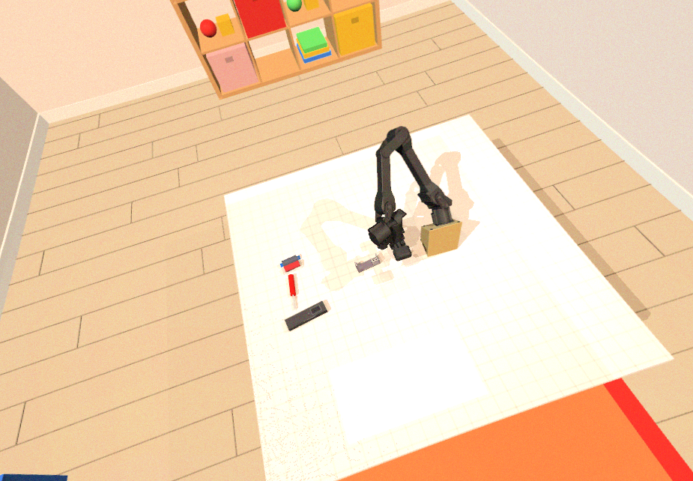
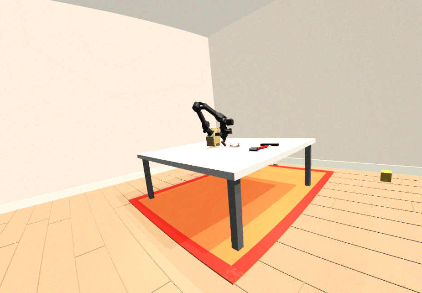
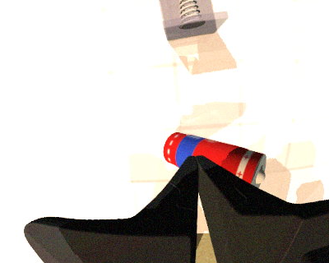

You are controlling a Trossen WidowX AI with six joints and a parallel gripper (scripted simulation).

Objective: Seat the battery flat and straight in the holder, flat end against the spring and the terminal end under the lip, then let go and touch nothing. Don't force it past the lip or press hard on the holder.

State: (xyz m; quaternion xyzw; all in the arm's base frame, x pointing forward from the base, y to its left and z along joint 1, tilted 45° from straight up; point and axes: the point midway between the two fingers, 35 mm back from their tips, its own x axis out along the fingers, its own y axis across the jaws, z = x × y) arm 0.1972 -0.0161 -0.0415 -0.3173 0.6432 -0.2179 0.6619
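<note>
Red with a blue band near one end, the battery (image 3: 214,158) is tilted, with one end raised off the white table (image 2: 218,162), just beyond the gripper's (image 3: 197,160) tips in the wrist view. The fingers are pressed together with nothing between them, their tips meeting in a point that overlaps the battery's near edge; whether they touch it cannot be told. The battery runs crosswise to the gripper, its blue-banded end to the left and its pale, open-looking end face to the right, with small white markings on the red wrap by that end.

Farther off in the same view the grey holder (image 3: 183,2) lies well apart from the battery, its coil spring (image 3: 188,8) showing at the near end. From the top view the gripper (image 1: 401,252) hangs low beside the tan base (image 1: 443,237), with the holder (image 1: 367,264) just to its left on the table.
</note>
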